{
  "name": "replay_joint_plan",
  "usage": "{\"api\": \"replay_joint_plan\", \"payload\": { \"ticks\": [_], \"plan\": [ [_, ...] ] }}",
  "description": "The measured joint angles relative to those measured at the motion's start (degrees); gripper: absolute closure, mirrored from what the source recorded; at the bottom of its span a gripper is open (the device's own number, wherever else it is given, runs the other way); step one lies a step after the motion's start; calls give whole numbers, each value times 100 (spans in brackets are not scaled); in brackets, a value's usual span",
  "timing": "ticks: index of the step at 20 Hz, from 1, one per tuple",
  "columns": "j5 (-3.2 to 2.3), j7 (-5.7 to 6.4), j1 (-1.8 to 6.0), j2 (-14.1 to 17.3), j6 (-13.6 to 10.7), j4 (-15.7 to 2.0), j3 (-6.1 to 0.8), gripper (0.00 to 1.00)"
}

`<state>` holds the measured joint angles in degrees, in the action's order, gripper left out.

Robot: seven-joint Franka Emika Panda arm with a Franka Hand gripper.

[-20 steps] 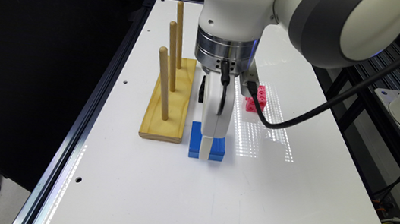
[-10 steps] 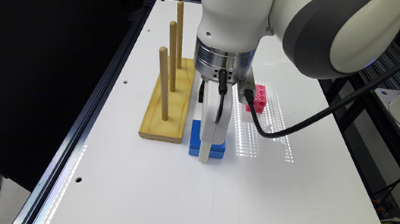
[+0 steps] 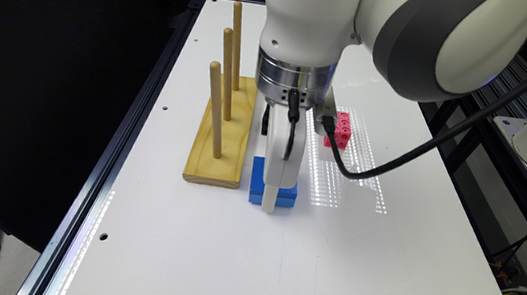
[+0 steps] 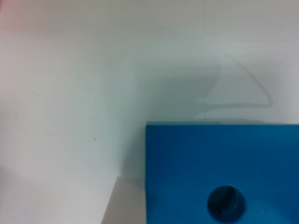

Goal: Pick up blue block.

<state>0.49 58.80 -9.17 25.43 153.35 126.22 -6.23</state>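
The hand (image 3: 270,204) reaches straight down from the arm's wrist to the blue block (image 3: 288,196), its white tip low against the block's near face and close to the bench (image 3: 229,264); whether it is wide, narrow or gripping cannot be told, since the fingers cannot be made out clearly in either view. The blue block lies flat on the white bench, near the middle of it, and in the wrist view its bright top (image 4: 224,168) shows a round hole (image 4: 226,203) cut through it, with bare white surface all around the visible edges. Just to the exterior view's left of the block, close beside it, lies a wooden base (image 3: 222,137), long and narrow, running from near to far. Three upright wooden pegs (image 3: 215,109) stand in a row along this base, the nearest the longest-looking and the farthest reaching highest in the picture. To the exterior view's right of the arm and farther back sits a small pink block (image 3: 341,129), apart from the blue one. A black cable (image 3: 392,163) hangs from the wrist and curves off toward the exterior view's right over the bench.
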Motion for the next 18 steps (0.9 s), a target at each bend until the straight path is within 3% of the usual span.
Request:
{"api": "replay_joint_plan", "payload": {
  "ticks": [5,10,14,18],
  "plan": [
    [0,0,0,-190,-178,4,0,100],
    [0,1,0,-678,-686,17,0,100],
    [0,1,0,-854,-833,26,-1,100],
    [3,2,0,-1150,-1135,27,-1,100]
  ]
}}
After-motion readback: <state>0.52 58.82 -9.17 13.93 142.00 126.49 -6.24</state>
